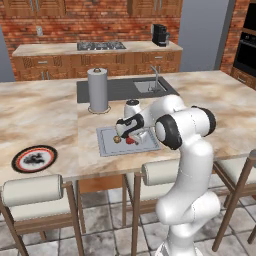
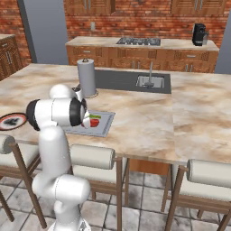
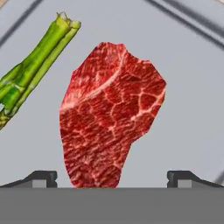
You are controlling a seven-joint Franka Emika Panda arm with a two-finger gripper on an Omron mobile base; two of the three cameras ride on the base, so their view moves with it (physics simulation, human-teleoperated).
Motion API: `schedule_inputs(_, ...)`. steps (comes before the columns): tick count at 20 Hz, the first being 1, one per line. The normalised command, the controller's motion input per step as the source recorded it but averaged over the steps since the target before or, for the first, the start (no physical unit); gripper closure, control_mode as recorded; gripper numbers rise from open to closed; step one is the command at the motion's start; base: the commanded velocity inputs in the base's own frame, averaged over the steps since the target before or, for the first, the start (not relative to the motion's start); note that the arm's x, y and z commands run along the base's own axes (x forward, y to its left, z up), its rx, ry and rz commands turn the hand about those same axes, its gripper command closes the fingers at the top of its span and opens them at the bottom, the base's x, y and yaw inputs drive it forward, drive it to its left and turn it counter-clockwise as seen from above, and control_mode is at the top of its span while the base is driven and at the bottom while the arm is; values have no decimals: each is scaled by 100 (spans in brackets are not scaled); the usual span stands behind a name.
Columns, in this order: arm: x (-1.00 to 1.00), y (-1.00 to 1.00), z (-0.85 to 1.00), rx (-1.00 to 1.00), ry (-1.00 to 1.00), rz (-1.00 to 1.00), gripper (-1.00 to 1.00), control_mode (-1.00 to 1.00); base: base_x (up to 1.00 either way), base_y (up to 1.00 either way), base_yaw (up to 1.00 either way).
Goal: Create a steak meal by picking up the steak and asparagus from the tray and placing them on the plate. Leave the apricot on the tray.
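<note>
The red steak lies flat on the light grey tray, straight below my gripper. The gripper is open, one fingertip on each side of the steak's near end, and holds nothing. The green asparagus rests beside the steak on the tray. From the left base view, the gripper hangs low over the tray, with the steak under it and the small brown apricot just left of it. The round plate sits far left on the counter, near its front edge.
A paper towel roll stands behind the tray, with a sink set in a dark inset beyond it. Padded stools line the counter's near edge. My own arm blocks part of the plate in the right base view.
</note>
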Motion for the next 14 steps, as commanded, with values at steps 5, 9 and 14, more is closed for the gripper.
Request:
schedule_inputs(5, 35, 0, -12, 3, 0, -7, -100, -100, 0, 0, 0)
schedule_inputs(9, 30, 0, -21, 1, 0, -6, -100, -100, 0, 0, 0)
schedule_inputs(14, 3, 0, -44, 0, 0, -7, -100, -100, 0, 0, 0)
